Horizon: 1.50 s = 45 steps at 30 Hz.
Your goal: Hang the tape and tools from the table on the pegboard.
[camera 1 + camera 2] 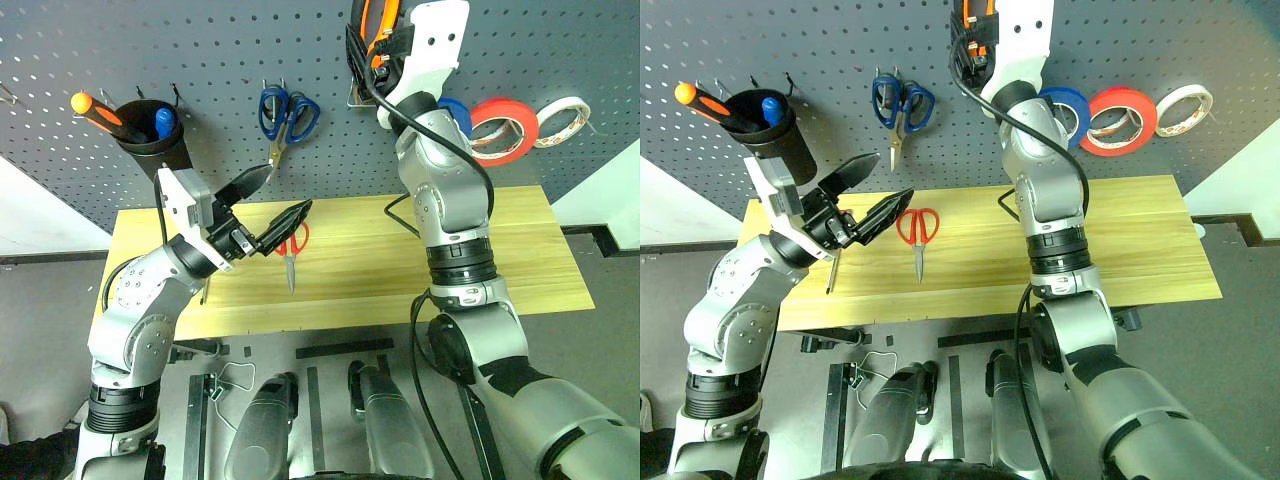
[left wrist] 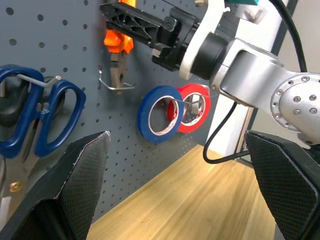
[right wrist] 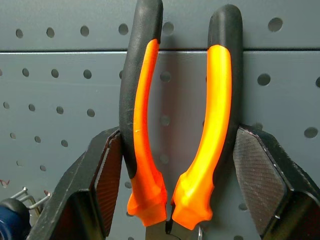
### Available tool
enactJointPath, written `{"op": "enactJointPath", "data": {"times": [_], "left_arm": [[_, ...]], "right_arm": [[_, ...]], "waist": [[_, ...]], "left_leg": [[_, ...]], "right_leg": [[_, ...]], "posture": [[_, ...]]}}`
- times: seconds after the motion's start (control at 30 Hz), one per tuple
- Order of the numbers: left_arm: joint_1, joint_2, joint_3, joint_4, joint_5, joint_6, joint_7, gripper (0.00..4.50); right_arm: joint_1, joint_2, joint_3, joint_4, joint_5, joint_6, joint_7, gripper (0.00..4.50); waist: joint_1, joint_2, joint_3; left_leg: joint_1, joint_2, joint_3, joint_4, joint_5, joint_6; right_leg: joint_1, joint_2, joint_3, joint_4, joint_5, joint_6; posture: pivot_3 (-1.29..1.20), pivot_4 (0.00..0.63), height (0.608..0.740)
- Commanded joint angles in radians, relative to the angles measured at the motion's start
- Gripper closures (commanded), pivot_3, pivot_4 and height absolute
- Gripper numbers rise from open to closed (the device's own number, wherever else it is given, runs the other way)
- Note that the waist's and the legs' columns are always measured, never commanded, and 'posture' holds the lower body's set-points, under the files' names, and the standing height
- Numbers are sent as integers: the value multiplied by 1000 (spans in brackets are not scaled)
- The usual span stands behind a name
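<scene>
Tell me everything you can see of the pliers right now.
The pliers have curved handles, black outside and orange inside, looking rubbery, and dark metal jaws pointing down. They stand upright against the pegboard, handles up. The right gripper grips them: one of its fingers presses the outside of each handle. In the left wrist view the jaws sit inside a metal hook on the board, up and beside the blue tape. Whether the hook bears them cannot be told.

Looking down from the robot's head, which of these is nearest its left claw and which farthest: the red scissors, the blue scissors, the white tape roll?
From the left gripper:
1. Red scissors, lying on the table just beside the fingertips.
2. Blue scissors, hanging on the pegboard above.
3. White tape roll, hanging far off to the right.
</scene>
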<state>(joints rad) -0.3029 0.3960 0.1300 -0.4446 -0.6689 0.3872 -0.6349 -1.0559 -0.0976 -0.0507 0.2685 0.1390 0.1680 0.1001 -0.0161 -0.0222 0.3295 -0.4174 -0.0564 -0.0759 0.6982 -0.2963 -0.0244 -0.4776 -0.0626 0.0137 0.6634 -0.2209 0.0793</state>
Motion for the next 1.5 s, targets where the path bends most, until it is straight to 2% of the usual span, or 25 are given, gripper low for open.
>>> {"op": "enactJointPath", "data": {"times": [0.03, 0.23, 0.37, 0.4, 0.87, 1.23, 1.5], "left_arm": [[11, 11, 13, -56, -27, 5, 10, 0], [16, 12, 9, -56, -26, 2, 14, 0], [14, 10, 10, -52, -22, -4, 14, 0], [15, 9, 10, -52, -21, -5, 14, 0], [29, 10, 8, -60, -22, -13, 13, 0], [44, 20, 16, -75, -22, -12, 10, 0], [36, 15, 8, -67, -22, -13, 6, 0]], "right_arm": [[-3, 7, -3, -27, -3, -10, -3, 1578], [-3, 8, -1, -19, -5, -12, 2, 1578], [-15, 8, -2, -8, -8, -14, 1, 167], [-18, 8, -2, -6, -9, -15, 1, 74], [-1, -6, 14, -19, -26, -4, 26, 74], [212, -127, 11, -277, -23, 152, 96, 74], [288, -157, 6, -372, -23, 227, 94, 74]], "waist": [[0, 0, 0], [0, 0, 0], [0, 0, 0], [-1, 0, 0], [-1, 0, 0], [6, 0, 0], [5, 0, 0]], "left_leg": [[0, 0, 0, 0, 0, 0], [0, 0, 0, 0, 0, 0], [0, 0, 0, 0, 0, 0], [0, 0, 0, 0, 0, 0], [4, 0, 0, -2, 0, 0], [4, 0, -1, -13, 0, 0], [2, 1, -1, -16, 2, -4]], "right_leg": [[0, 0, 0, 0, 0, 0], [0, 0, 1, 0, 0, 0], [0, 0, 1, -1, 0, 0], [0, 0, 1, 0, 0, 0], [3, 0, 1, -1, 0, 0], [3, 0, 1, -13, 0, 0], [3, 0, 0, -18, 0, 0]], "posture": [[106, 353, 740], [105, 346, 740], [105, 342, 740], [105, 342, 740], [111, 333, 740], [114, 327, 740], [106, 330, 740]]}}
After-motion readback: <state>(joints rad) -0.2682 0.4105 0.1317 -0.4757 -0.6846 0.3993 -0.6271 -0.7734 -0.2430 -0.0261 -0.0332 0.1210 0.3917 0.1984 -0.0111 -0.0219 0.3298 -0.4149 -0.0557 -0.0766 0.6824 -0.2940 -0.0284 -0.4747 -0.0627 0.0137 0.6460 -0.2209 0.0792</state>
